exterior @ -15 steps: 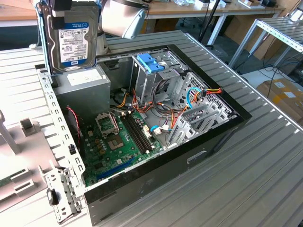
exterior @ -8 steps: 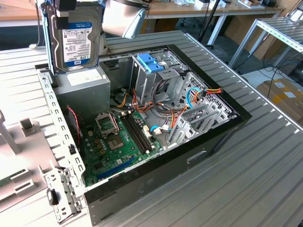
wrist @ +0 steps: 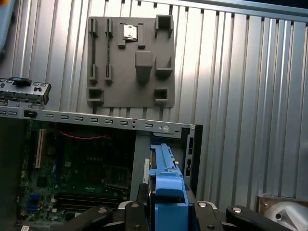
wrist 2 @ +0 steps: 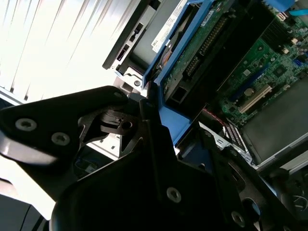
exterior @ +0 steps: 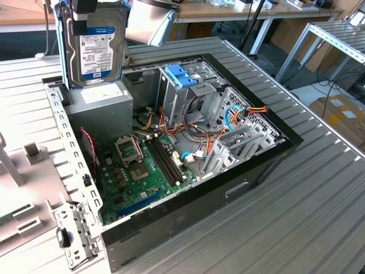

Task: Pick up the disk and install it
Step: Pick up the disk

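**The gripper (wrist: 166,202) is clenched on the disk (exterior: 100,48), which hangs on edge over the open computer case (exterior: 256,165).**

The disk is a flat rectangular slab of silver-black metal with a white label bearing a blue strip and blue plastic pieces along its sides. In the exterior view it stands upright with the label facing the camera. It is over the smooth grey power-supply box (exterior: 105,105), at the case's corner on the exterior view's left. In the first wrist view the matte black fingers (wrist: 139,202) press on the disk's broad faces from both sides, with the disk wedged between them. The black-walled case holds a green motherboard (exterior: 142,171), bundled coloured cables and a perforated metal cage with a light-blue latch (exterior: 181,75) on top. It sits on a ribbed silvery table (exterior: 296,228). A grey moulded tray (wrist: 130,62) lies on the table just beside the case.
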Controlling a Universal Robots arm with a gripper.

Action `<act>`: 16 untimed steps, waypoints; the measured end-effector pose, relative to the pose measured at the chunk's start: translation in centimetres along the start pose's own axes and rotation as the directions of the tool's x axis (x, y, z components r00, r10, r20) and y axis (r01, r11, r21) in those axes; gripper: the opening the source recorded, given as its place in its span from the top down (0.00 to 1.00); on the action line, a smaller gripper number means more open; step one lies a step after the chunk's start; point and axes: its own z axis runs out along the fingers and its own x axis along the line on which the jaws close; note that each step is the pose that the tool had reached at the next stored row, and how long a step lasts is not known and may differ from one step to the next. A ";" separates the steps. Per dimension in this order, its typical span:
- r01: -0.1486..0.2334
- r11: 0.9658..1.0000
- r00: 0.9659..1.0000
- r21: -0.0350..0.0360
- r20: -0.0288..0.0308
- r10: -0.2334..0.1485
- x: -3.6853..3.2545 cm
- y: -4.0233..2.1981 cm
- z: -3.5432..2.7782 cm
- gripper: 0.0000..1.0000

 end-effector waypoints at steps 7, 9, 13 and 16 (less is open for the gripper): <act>0.000 1.000 1.000 0.000 0.000 0.000 0.07 -0.74 0.01 0.63; 0.000 1.000 1.000 0.000 0.000 0.000 0.08 -0.89 0.01 0.63; 0.000 1.000 1.000 0.000 0.000 0.000 0.11 -1.22 0.02 0.63; 0.000 1.000 1.000 0.000 0.000 0.000 0.14 -1.48 0.02 0.63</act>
